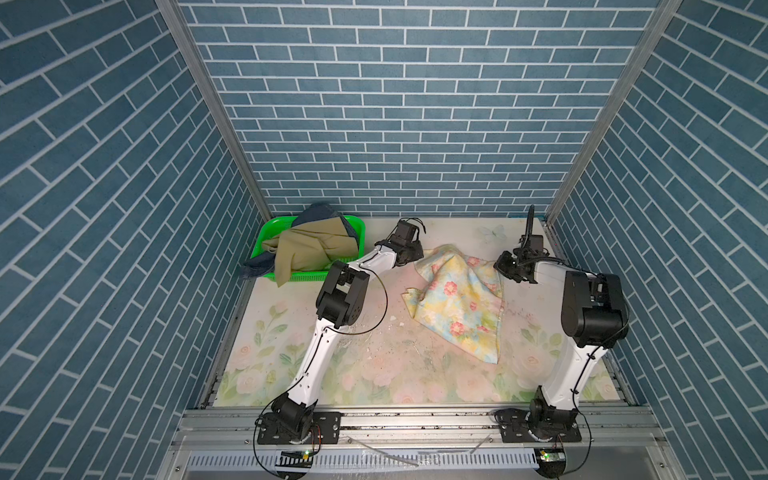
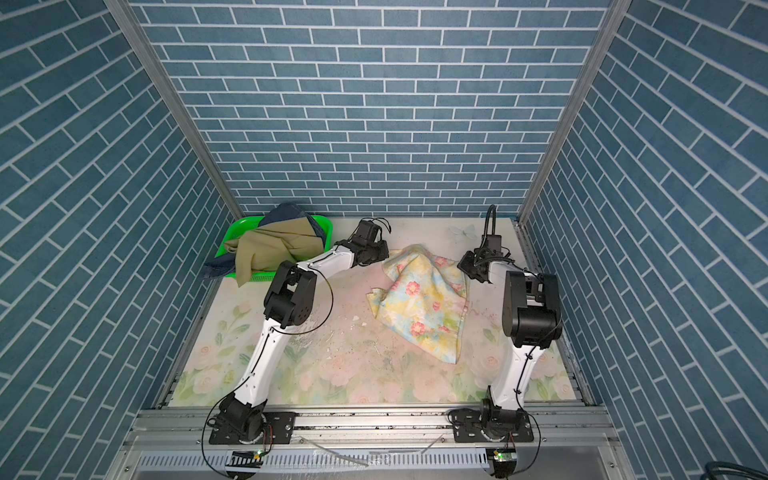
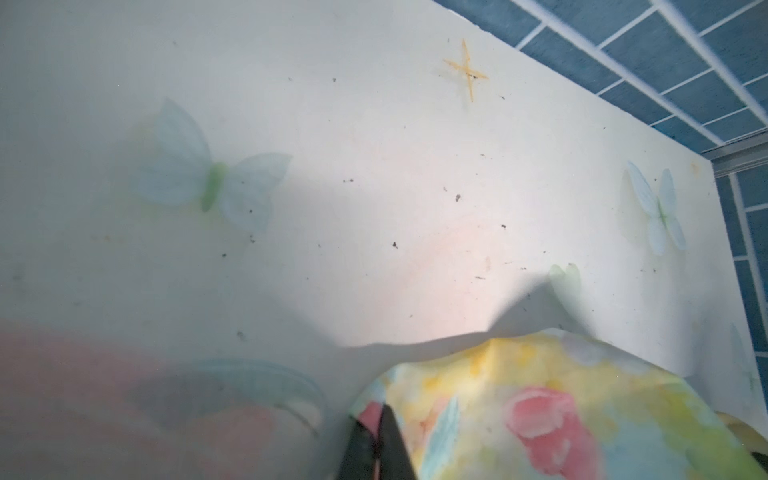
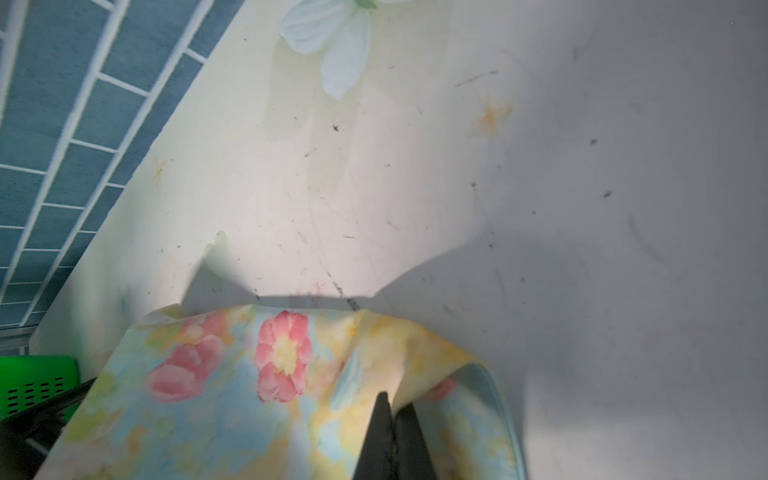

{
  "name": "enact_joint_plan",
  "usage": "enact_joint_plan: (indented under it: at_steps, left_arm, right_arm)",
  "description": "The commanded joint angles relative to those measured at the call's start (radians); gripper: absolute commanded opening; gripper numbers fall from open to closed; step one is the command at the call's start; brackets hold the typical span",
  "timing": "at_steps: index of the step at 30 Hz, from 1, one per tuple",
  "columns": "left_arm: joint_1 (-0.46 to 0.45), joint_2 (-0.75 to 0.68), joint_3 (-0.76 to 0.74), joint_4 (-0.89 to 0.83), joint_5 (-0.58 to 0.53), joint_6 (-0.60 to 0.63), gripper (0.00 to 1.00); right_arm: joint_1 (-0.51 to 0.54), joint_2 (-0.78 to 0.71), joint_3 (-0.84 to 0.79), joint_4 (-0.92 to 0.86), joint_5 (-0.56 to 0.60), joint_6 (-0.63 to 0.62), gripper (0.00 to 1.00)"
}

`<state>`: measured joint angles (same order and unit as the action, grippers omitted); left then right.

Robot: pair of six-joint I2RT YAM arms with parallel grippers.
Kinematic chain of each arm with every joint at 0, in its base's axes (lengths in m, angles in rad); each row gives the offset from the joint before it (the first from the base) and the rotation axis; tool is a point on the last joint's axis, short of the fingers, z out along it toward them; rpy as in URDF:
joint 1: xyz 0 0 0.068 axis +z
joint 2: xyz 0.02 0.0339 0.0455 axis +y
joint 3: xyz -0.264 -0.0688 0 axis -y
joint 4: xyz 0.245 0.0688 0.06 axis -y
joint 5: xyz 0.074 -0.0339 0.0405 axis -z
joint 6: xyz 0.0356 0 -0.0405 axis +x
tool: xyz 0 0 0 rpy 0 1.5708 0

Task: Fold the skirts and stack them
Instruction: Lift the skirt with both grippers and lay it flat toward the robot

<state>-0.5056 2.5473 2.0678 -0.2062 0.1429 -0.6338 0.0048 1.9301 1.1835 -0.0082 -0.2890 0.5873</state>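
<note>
Left wrist view: shows the left end effector (image 3: 374,419) with its two dark fingers pressed together on an edge of the pastel yellow-blue cloth skirt with pink flowers (image 3: 540,415). Shows beyond it the pale floral-printed counter (image 3: 374,208), with printed butterflies and dark specks.

Right wrist view: shows the right end effector (image 4: 395,401) likewise clamped on a fold of the same skirt, with a corner of the green perforated plastic basket (image 4: 37,386) off to one side.

Both top views: place the flowered skirt on the right half of the counter, between the two end effectors, raised at both grips and sloping down to lie crumpled toward the near side. Place the left arm (image 1: 332,299) stretched toward the middle, the right arm (image 1: 590,307) bent at the far right. Put the basket in the far left corner, close to the blue brick-patterned wall (image 1: 395,124). Show the plain olive-khaki cloth skirt (image 1: 307,253) heaped in the basket and spilling over its near rim. Show the dark blue denim skirt (image 1: 318,212) beneath it, poking up at the back and hanging out over the left rim. Set both well apart from the flowered skirt.
</note>
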Motion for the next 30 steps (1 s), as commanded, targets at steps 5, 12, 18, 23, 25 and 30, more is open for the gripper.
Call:
enact_joint_plan:
  at_steps: [5,12,18,23,25,30]
  left_arm:
    - [0.026,-0.096,0.058,-0.042,-0.007,0.139,0.00]
    - [0.045,-0.354,-0.028,-0.038,-0.032,0.246,0.00]
    - [0.070,-0.442,0.087,-0.082,0.015,0.285,0.00]
    - [0.072,-0.444,0.279,-0.175,0.059,0.344,0.00]
    - [0.072,-0.462,0.322,-0.200,0.085,0.357,0.00]
    - [0.043,-0.648,0.083,-0.110,0.112,0.384,0.00]
  right_arm:
    - [0.005,-0.149,0.070,0.022,0.016,-0.056,0.00]
    - [0.006,-0.315,0.091,0.008,0.022,-0.073,0.00]
    - [0.008,-0.390,0.204,-0.010,0.031,-0.105,0.00]
    - [0.008,-0.424,0.338,-0.022,0.021,-0.145,0.00]
    - [0.008,-0.454,0.359,-0.011,0.002,-0.158,0.00]
    - [0.012,-0.593,0.233,0.000,-0.033,-0.204,0.00]
